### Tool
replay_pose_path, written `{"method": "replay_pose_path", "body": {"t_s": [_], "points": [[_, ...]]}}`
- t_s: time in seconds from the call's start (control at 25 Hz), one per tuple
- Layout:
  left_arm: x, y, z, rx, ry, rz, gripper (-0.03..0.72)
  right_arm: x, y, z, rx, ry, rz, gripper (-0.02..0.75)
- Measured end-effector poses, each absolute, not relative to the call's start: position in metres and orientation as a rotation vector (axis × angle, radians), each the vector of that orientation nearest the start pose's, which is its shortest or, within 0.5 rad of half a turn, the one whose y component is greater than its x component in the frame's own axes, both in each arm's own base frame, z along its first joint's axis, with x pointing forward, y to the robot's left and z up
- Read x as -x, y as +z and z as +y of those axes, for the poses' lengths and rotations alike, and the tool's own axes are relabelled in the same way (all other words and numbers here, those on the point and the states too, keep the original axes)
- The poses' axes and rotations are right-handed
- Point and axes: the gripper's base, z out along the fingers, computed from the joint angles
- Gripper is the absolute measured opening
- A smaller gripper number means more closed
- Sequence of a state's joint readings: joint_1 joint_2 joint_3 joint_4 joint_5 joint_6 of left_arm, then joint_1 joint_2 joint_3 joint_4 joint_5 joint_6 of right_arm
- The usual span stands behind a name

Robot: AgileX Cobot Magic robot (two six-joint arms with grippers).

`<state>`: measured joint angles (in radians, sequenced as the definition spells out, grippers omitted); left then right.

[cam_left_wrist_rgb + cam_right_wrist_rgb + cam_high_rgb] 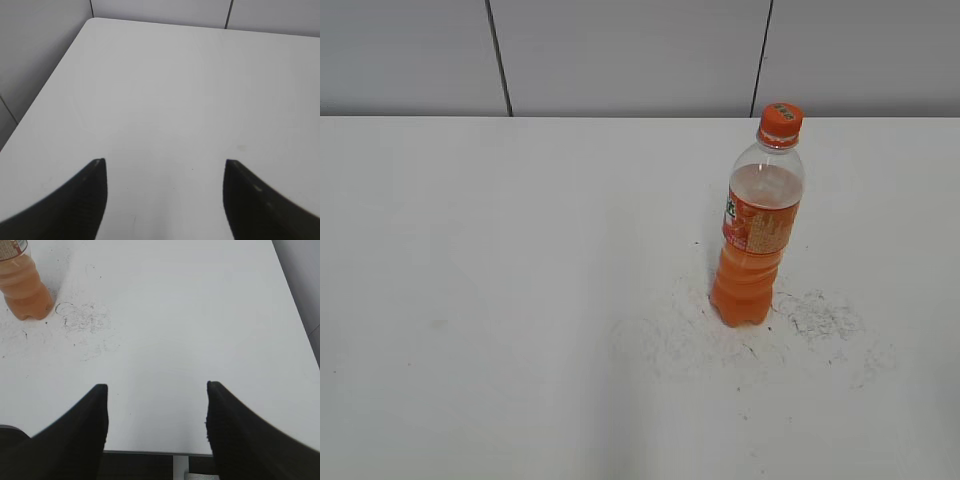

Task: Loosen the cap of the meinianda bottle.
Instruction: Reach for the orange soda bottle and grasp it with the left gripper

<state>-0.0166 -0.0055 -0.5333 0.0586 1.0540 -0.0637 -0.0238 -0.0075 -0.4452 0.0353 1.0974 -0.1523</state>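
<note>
The meinianda bottle [757, 235] stands upright on the white table, right of centre, with orange drink and an orange wrap label. Its orange cap [780, 122] sits on the neck. In the right wrist view only the bottle's lower part [23, 290] shows at the top left; the cap is out of that view. My right gripper [157, 385] is open and empty near the table's front edge, far from the bottle. My left gripper [165, 161] is open and empty over bare table. Neither gripper shows in the exterior view.
The white table [520, 300] has dark scuff marks [820, 318] around the bottle's base. A grey panelled wall [620, 50] runs behind the table. The table's left edge and far corner [92, 20] show in the left wrist view, its front edge [150, 452] in the right wrist view.
</note>
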Motion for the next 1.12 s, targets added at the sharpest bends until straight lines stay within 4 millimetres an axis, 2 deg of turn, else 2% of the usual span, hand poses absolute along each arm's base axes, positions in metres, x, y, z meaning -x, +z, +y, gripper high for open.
{"method": "replay_pose_path", "body": {"t_s": [0.36, 0.52, 0.72, 0.84, 1.12], "points": [[0.009, 0.287, 0.005, 0.051, 0.018, 1.999, 0.559, 0.002, 0.259, 0.003, 0.138, -0.061, 2.124, 0.459], [0.001, 0.302, 0.005, 0.051, 0.019, 2.031, 0.559, 0.002, 0.259, 0.003, 0.138, -0.061, 2.124, 0.459], [-0.036, 0.313, 0.004, 0.045, 0.024, 2.150, 0.559, 0.002, 0.259, 0.003, 0.138, -0.061, 2.124, 0.459], [-0.062, 0.316, 0.003, 0.027, 0.020, 2.143, 0.559, 0.002, 0.259, 0.003, 0.138, -0.061, 2.124, 0.459], [-0.127, 0.334, -0.005, -0.045, -0.014, 1.885, 0.559, 0.002, 0.259, 0.003, 0.138, -0.061, 2.124, 0.459]]}}
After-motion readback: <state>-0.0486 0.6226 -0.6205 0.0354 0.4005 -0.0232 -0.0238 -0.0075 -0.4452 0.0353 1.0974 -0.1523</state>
